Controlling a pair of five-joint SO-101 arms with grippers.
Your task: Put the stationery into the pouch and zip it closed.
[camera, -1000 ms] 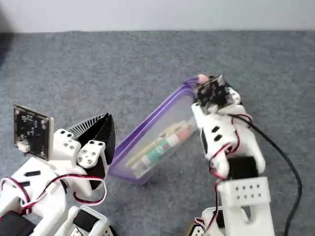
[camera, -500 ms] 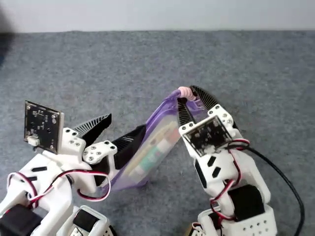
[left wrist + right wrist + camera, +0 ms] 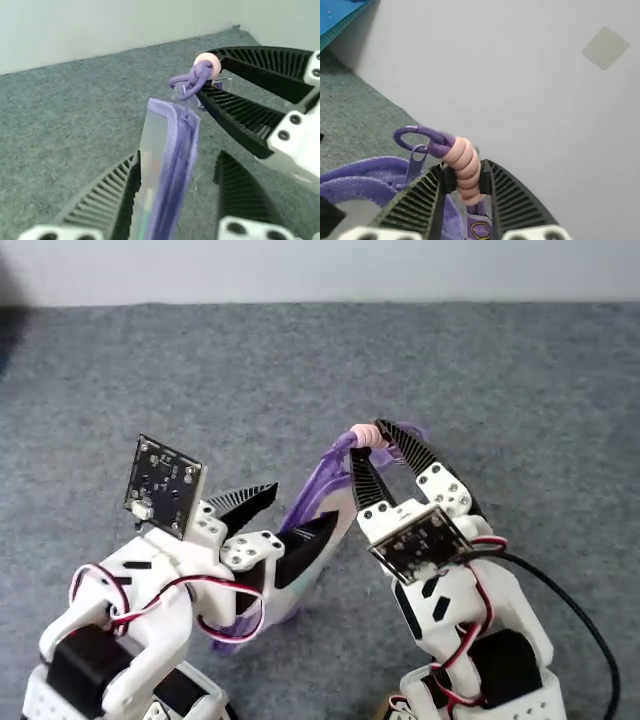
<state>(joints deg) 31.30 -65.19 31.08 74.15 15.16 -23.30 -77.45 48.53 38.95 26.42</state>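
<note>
Right now the right gripper (image 3: 372, 442) is pinched narrow on the pink coiled zip pull (image 3: 465, 165), with the purple cord loop (image 3: 415, 135) poking out to one side of its fingers. From that pull runs the purple-edged clear-sided soft pouch (image 3: 167, 145), hanging in the air above the grey carpeted table (image 3: 500, 370) with the pull end lifted highest. Lower along it the left gripper (image 3: 178, 159) stands wide, straddling the pouch: one finger lies against the clear side, the other shows a gap. I'd guess the pouch is light and floppy with a slick plastic side, so it will likely buckle when the zip is drawn unless its body is clamped. The fabric edging at the end away from the pull looks the best hold. The pull itself is small and could slip out.
</note>
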